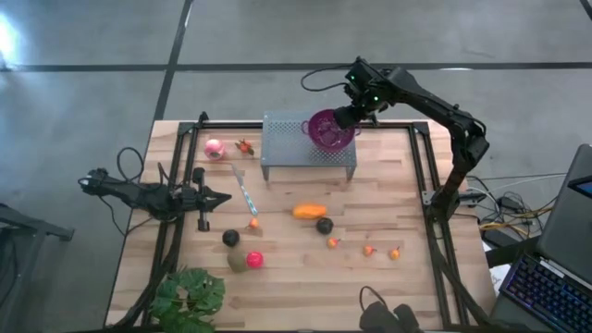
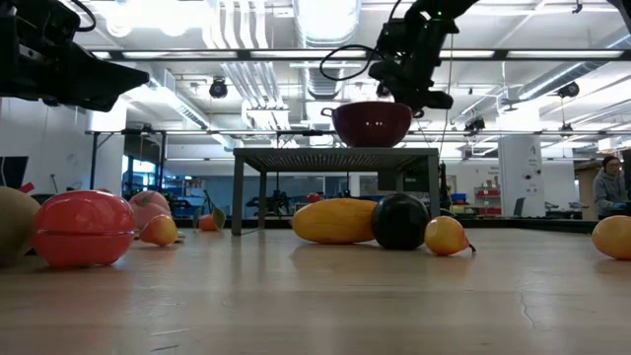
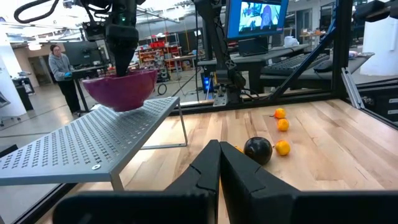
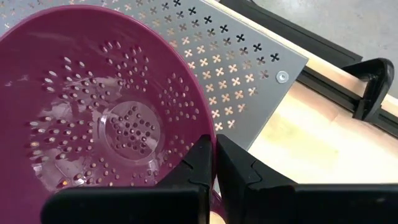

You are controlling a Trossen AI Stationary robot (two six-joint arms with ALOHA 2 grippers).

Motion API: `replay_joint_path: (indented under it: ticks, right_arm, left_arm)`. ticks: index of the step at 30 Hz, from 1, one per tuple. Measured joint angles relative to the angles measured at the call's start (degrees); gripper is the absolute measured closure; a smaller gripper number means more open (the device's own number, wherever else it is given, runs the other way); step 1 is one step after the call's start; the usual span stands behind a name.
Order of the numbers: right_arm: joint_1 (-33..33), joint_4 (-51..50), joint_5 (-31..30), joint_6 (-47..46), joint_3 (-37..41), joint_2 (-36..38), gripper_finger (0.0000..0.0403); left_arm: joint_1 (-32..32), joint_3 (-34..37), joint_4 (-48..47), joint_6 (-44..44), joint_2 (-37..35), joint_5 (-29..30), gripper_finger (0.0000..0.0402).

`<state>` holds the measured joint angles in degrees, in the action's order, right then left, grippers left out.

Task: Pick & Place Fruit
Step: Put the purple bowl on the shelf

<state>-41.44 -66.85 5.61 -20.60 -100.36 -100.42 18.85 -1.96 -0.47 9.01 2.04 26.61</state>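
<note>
Right wrist view: right gripper (image 4: 214,163) with fingers pressed together on the rim of the purple bowl (image 4: 87,112).

Seen from above, the bowl sits on the far right part of the grey perforated stand (image 1: 287,148). Left gripper (image 1: 222,196) hangs over the table's left side, fingers closed, holding nothing. Fruit lies loose on the wooden table (image 1: 388,194): pink ball (image 1: 214,148), orange piece (image 1: 309,211), dark balls (image 1: 324,225), red ball (image 1: 254,259), small orange bits (image 1: 370,250). A leafy plant (image 1: 190,296) stands at the near left corner.
</note>
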Motion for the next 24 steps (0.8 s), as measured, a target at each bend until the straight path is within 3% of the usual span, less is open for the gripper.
replay_joint_path:
  ticks: [24]
  right_arm:
    - [-0.6, -0.2, -0.8, -0.4, 1.6, 0.0, 0.0391]
  left_arm:
    - [0.0, 0.0, 0.0, 0.0, 0.0, 0.0, 0.039]
